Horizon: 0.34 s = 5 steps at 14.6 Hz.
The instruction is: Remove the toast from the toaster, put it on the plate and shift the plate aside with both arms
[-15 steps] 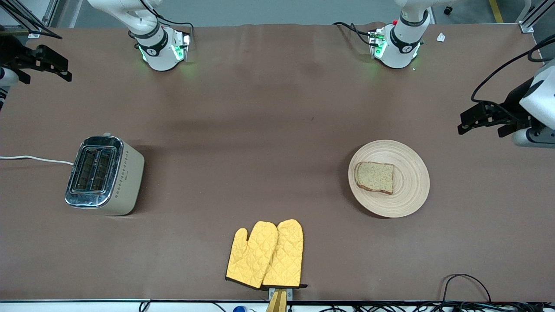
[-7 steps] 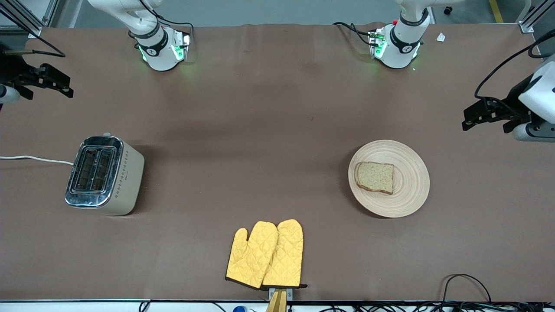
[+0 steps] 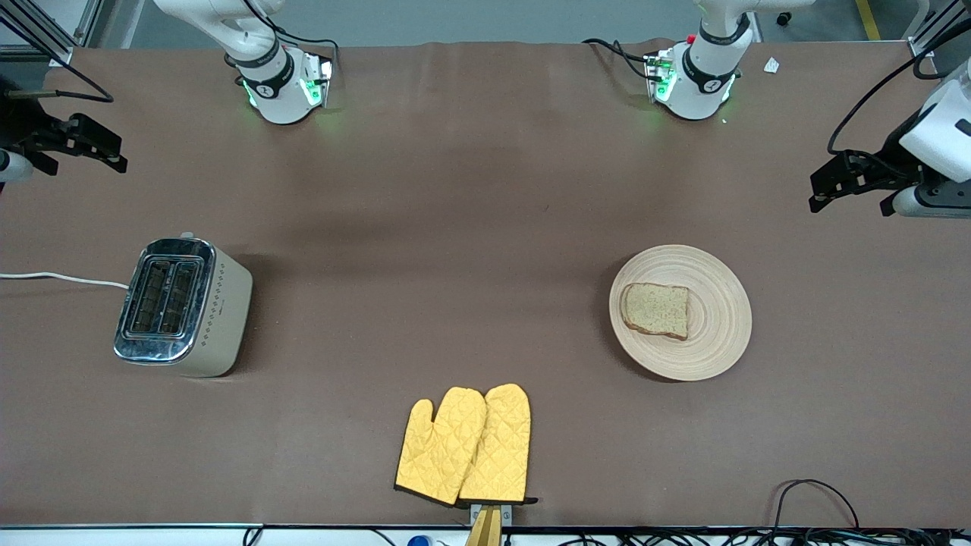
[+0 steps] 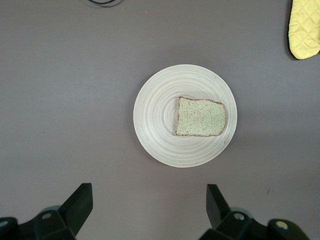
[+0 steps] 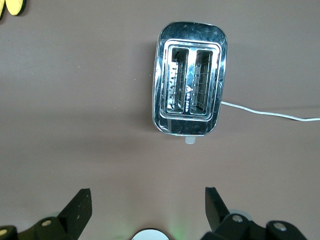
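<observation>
The toast lies flat on the round light-wood plate toward the left arm's end of the table. Both also show in the left wrist view, toast on plate. My left gripper is open and empty, high in the air over the table's edge at the left arm's end; in its wrist view the jaws stand wide apart. My right gripper is open and empty, raised over the right arm's end; its wrist view shows the jaws wide apart.
A chrome two-slot toaster with a white cord stands at the right arm's end; its slots look empty. Two yellow quilted oven mitts lie near the front edge of the table.
My left gripper has moved slightly toward the far side of the table. My right gripper shifted slightly at its end. Toast, plate, toaster and mitts have not moved.
</observation>
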{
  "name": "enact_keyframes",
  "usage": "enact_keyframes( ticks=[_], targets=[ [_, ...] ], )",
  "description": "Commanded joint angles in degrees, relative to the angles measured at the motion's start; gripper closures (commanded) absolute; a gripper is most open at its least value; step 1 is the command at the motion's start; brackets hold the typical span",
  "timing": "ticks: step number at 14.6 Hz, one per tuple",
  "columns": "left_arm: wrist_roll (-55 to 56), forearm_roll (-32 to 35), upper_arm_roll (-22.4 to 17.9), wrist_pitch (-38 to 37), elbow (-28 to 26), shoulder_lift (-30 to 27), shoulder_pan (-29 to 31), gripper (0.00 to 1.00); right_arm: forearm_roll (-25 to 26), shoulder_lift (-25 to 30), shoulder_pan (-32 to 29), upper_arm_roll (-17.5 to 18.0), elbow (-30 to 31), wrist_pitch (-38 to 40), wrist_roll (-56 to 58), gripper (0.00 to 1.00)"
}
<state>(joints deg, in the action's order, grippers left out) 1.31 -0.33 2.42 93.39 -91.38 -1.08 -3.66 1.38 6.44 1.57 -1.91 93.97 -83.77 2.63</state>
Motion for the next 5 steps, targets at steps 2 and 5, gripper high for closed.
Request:
enact_keyframes(
  ticks=[2,5],
  targets=[
    [-0.5,1.4,-0.2,1.2,-0.2,0.4,-0.3,0.00,-0.1,2.0,-0.4,0.5,2.1,-0.6,-0.6,0.00],
    [0.0,1.3,-0.3,1.2,0.5,0.7,-0.1,0.00,-0.1,1.9,-0.5,0.5,2.0,-0.9,-0.6,0.00]
  ],
)
